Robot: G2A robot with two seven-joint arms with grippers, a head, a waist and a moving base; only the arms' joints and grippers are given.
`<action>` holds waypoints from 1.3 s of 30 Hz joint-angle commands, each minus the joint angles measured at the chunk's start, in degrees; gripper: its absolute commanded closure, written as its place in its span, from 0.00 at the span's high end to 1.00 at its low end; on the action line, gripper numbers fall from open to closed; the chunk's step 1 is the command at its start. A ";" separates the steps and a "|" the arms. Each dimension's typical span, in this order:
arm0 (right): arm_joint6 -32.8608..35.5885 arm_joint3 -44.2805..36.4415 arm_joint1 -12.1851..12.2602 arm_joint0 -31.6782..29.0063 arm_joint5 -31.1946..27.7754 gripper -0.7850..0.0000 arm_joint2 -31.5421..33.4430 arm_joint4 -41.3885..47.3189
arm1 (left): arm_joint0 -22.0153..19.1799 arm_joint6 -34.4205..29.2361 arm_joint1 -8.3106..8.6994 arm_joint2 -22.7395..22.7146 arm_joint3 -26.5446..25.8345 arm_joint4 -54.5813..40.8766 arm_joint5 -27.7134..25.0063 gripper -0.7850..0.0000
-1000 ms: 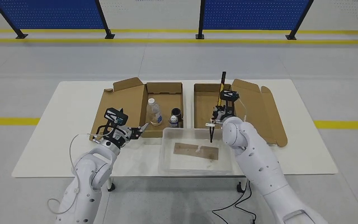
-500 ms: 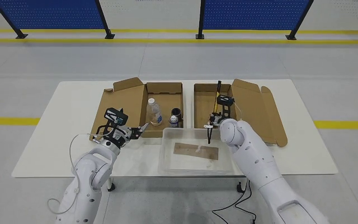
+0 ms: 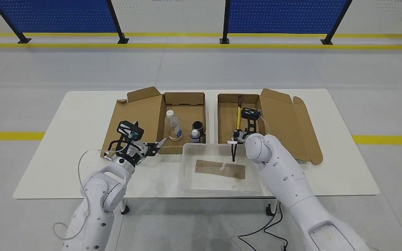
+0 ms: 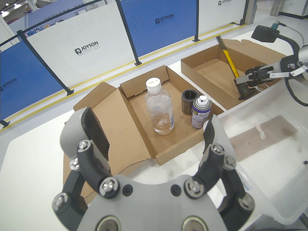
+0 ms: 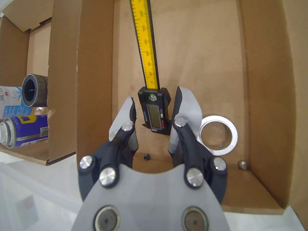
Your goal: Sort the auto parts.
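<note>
Right arm had swung the caliper's far end in toward the left over the last second, and the left arm hadn't budged at all.

Going across the counter (image 3: 75, 138): the left end effector (image 4: 149, 121) hung by the near corner of the left box (image 3: 185, 99), fingers spread wide, nothing in them. That box had a clear bottle (image 4: 158, 111), a black sleeve (image 4: 189, 102) and a spray can (image 4: 201, 112) standing in it. The clear bin (image 3: 188, 169) sat in the middle, near edge.

Then the right box (image 5: 216, 49), where the action was. The right end effector (image 5: 155, 94) was letting go of the caliper (image 5: 144, 37) at its display head, low over the near end of the box. The yellow beam ran straight away from the fingers toward the far wall, tip tilted up. A metal ring (image 5: 217, 118) lay on the box floor just beside one finger.

The right forearm reached forward past the bin's far corner, wrist pointing away from the body. My guess is the drop hinges on that long axis staying lined up with the box's length, and the head landing clear of the ring.
</note>
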 commanded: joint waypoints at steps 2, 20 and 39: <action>-0.08 0.27 -0.09 0.16 -0.04 0.46 0.16 -0.11 | 0.00 0.00 0.00 0.00 0.00 0.00 0.00 1.00; -11.39 -13.54 1.11 -5.06 -4.73 1.00 3.84 -6.32 | 0.00 0.00 0.00 0.00 0.00 0.00 0.00 1.00; -24.95 -35.56 3.81 -24.72 -9.70 1.00 12.91 -13.15 | 0.00 0.00 0.00 0.00 0.00 0.00 0.00 1.00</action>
